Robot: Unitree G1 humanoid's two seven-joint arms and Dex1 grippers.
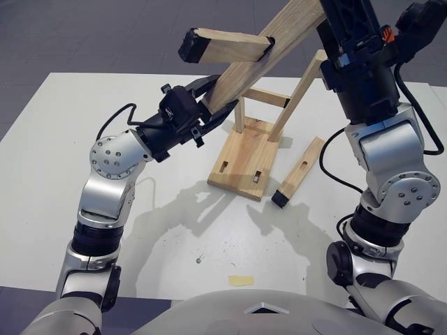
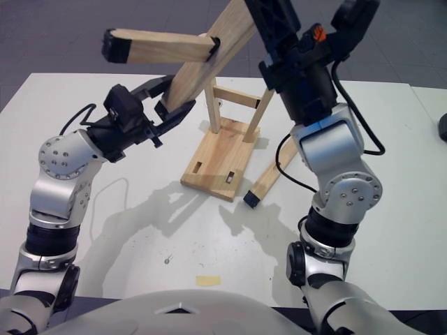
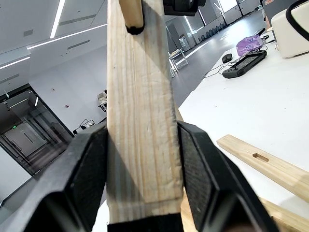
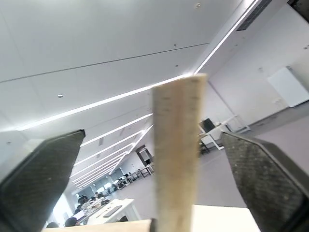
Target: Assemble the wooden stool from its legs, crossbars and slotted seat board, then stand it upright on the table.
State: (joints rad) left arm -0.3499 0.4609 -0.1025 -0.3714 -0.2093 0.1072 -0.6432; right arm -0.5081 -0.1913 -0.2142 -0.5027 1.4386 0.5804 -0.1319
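While my left tool (image 1: 215, 99) is clamped on the lower end of the long leg (image 1: 258, 63), both fingers (image 3: 91, 179) press flat against its opposite faces. The long leg rises at a slant up and to the right, clear of the tabletop (image 1: 84, 125). A capped piece (image 1: 227, 45) joins it high up and projects left, black cap outermost. My right tool (image 4: 154, 137) sits at the upper end of the long leg with its fingers spread wide; a gap shows on each side of the wood.

The seat board (image 1: 241, 164) lies flat on the white tabletop, mid-scene, with slots visible at its near end. Two upright legs (image 1: 239, 118) stand at its far end, joined by a crossbar (image 1: 265, 96). A loose leg (image 1: 302, 171) lies just right of the seat board, black cap nearest. A yellow scrap (image 1: 241, 280) lies by the near edge.

Grey floor (image 1: 105, 35) extends beyond the far edge. The ceiling carries strip lights (image 4: 120, 96).
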